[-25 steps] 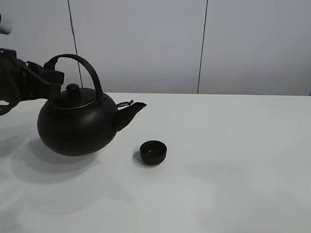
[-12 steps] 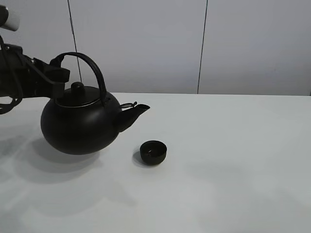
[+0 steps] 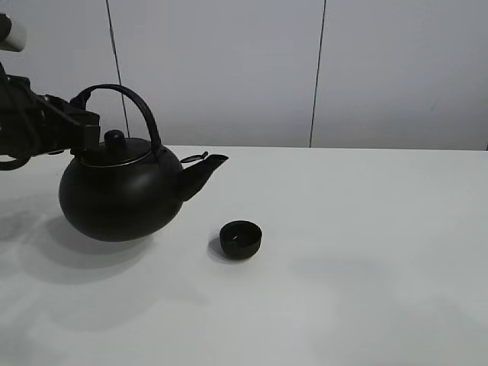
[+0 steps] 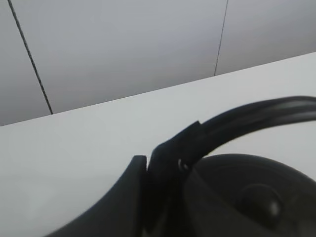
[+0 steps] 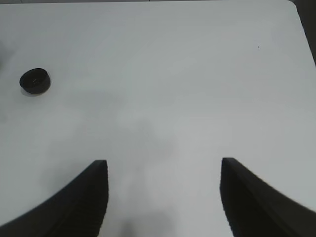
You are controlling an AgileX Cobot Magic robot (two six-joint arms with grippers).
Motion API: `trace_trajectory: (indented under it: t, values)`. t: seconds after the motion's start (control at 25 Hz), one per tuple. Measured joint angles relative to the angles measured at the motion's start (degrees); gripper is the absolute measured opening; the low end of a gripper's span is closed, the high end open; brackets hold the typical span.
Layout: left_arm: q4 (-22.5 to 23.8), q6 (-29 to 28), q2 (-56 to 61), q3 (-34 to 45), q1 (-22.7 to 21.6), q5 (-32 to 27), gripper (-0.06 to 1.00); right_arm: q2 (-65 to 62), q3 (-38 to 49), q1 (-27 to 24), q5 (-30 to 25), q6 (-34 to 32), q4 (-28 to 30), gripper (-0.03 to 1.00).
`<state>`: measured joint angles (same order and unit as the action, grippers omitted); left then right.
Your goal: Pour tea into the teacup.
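The big black kettle [image 3: 118,194] hangs left of centre, roughly upright, with its spout [image 3: 207,165] pointing right toward the teacup. My left gripper [image 3: 82,122] is shut on the kettle's arched handle [image 3: 137,103] at its left end. The left wrist view shows the fingers [image 4: 126,197] clamped on the handle [image 4: 247,118] above the lid [image 4: 259,200]. The small black teacup [image 3: 241,239] stands on the table to the right of the spout and nearer the front. No tea stream shows. My right gripper [image 5: 164,162] is open and empty above bare table, far from the teacup [image 5: 35,81].
The white table [image 3: 366,252] reaches to a grey panelled wall [image 3: 229,69] behind. The table's far corner shows in the right wrist view [image 5: 291,6]. My right arm is out of the exterior high view.
The kettle swung a little right with its spout dipping, then came back left with the spout raised again. The teacup has not moved.
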<state>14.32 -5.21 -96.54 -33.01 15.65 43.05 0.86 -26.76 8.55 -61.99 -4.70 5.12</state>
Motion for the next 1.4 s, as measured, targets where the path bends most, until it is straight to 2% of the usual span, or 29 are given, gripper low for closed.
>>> trace_trajectory:
  t: [0.28, 0.8, 1.24, 1.4]
  values:
    - [-6.13, 0.07, 0.0, 0.0, 2.34, 0.07, 0.11, 0.0, 0.0, 0.0, 0.0, 0.0, 0.0, 0.45]
    - [-6.56, 7.79, -0.05, 0.0, 3.84, 0.12, 0.11, 0.0, 0.0, 0.0, 0.0, 0.0, 0.0, 0.45]
    - [-14.32, 9.97, -1.48, -0.06, 4.03, -0.78, 0.11, 0.0, 0.0, 0.0, 0.06, 0.0, 0.0, 0.45]
    - [-14.32, 10.04, -2.84, -0.06, 4.03, -0.78, 0.11, 0.0, 0.0, 0.0, 0.06, 0.0, 0.0, 0.45]
